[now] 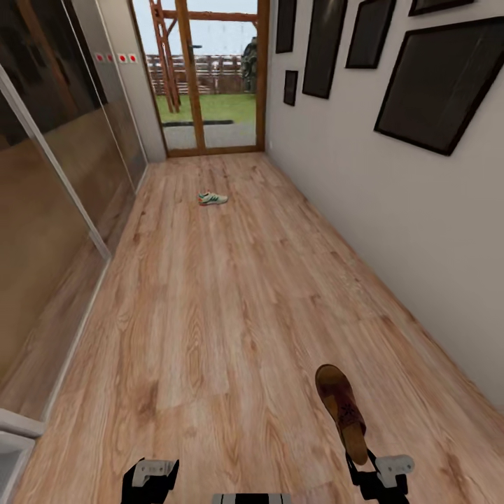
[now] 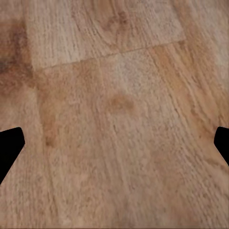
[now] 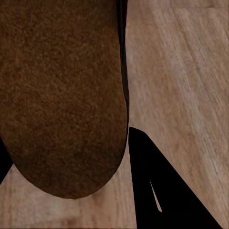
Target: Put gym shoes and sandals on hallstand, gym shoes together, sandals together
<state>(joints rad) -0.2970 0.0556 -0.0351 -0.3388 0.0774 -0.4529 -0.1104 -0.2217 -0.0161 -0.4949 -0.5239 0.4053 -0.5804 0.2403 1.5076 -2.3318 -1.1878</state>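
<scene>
A brown sandal (image 1: 341, 406) hangs over the corridor floor (image 1: 210, 315) at the near right, with my right gripper (image 1: 365, 467) shut on its near end. In the right wrist view the sandal's brown sole (image 3: 62, 95) lies against a black finger (image 3: 152, 191). One white gym shoe (image 1: 212, 199) with green stripes lies on the floor far ahead, near the door. My left gripper (image 1: 150, 479) is low at the near left, open and holding nothing; its fingertips (image 2: 9, 148) stand wide apart over bare planks. The hallstand is out of view.
A wood-framed glass door (image 1: 210, 77) closes the corridor's far end. Dark glossy sliding panels (image 1: 56, 175) line the left side. The white wall (image 1: 392, 210) on the right carries several dark picture frames (image 1: 441, 77). Open floor runs between me and the gym shoe.
</scene>
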